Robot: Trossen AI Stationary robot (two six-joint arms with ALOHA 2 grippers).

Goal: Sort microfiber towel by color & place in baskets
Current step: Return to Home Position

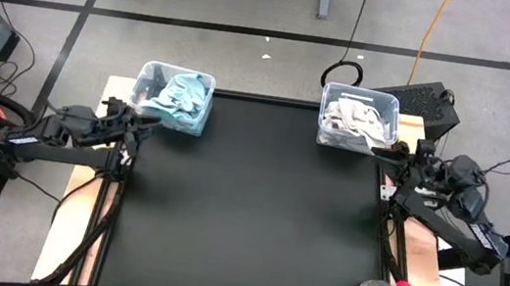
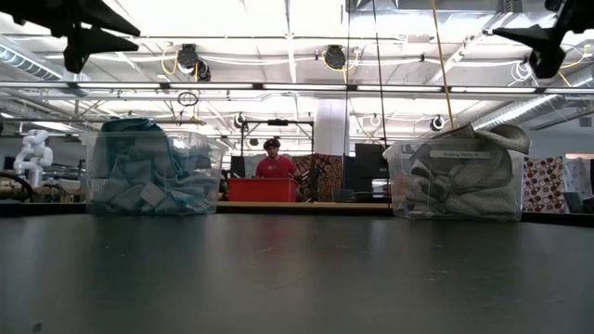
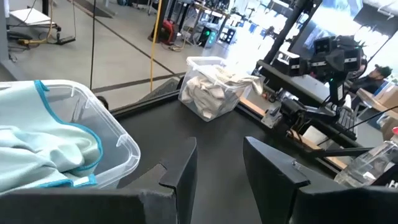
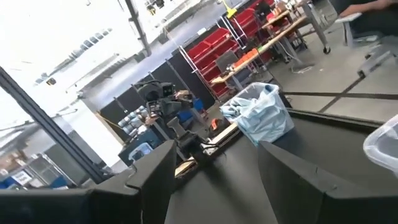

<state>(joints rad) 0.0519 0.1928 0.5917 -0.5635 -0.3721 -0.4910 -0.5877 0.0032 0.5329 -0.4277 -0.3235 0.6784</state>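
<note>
My left gripper and right gripper, fingers spread, flank the black table; a person stands in the room beyond.

Pale blue towels, trimmed in teal, show through my left basket of clear, faintly bluish plastic; grey-white towels show through the matching right basket. The table is matte black, edged in light wood. My left gripper and right gripper are black. Beyond, a red bin.
</note>
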